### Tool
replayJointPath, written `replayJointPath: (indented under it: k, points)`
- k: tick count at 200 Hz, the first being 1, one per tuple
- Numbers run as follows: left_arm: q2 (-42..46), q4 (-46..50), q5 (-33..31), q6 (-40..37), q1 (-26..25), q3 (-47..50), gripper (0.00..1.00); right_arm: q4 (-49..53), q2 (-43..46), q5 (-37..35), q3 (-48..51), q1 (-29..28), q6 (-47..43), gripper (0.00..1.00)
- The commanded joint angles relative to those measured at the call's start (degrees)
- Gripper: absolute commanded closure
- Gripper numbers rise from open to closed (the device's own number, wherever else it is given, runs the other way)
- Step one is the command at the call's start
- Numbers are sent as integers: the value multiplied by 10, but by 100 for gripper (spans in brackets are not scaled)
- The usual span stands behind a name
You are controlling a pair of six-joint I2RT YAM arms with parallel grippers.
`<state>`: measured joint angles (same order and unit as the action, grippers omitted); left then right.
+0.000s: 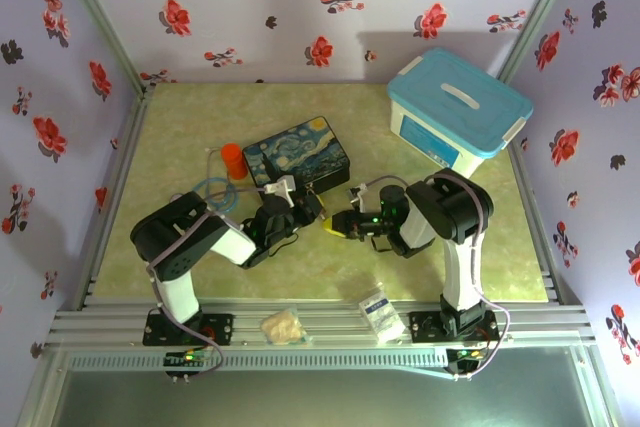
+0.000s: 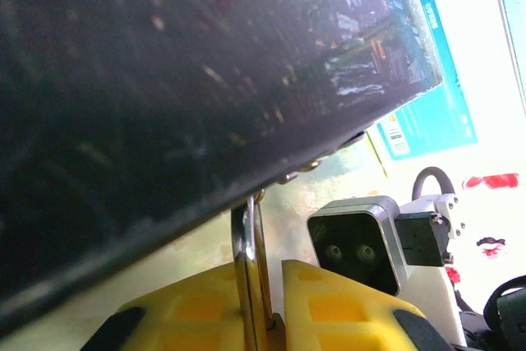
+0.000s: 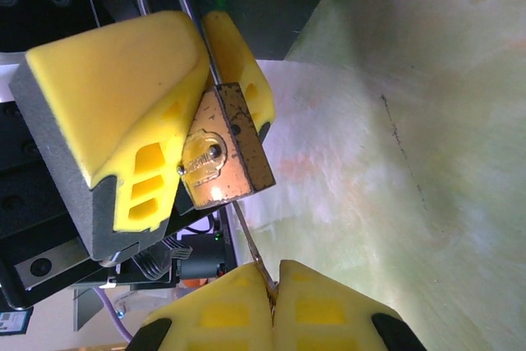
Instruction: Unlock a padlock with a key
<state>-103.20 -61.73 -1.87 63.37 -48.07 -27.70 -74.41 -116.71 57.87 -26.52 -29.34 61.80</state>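
The right end effector [image 3: 271,300] was pressed together on the small, thin metal key [image 3: 251,251], whose blade ran up to the lower edge of the tiny brass-gold rectangular padlock [image 3: 234,145]. Facing it, the left end effector [image 2: 267,314] was clamped on that padlock, its yellow pads [image 2: 345,302] on either side of the thin silver shackle [image 2: 247,252]. It held the lock over the pale green marbled surface [image 1: 180,127], just in front of the dark box painted with a swirling night sky [image 1: 297,155].

The job looked roughly midway. Both pieces were in hand and brought together, but whether the key had entered the lock could not be told. The turn and freeing the shackle were left to do.

The key's tip was lost against the lock's edge, so contact could not be confirmed. Its head was hidden between the pads. The shackle's top was cut off, so whether it was latched could not be told.
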Motion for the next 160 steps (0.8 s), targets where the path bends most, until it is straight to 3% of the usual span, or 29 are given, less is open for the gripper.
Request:
replayJointPath:
  k: [1,160]
  points:
    - [-9,-23,53,18,-8,-8,98,-49,3,-11,-5,14,10,100]
    - [-18,-51,69,28,-4,-7,98,-50,21,21,-19,38,80,100]
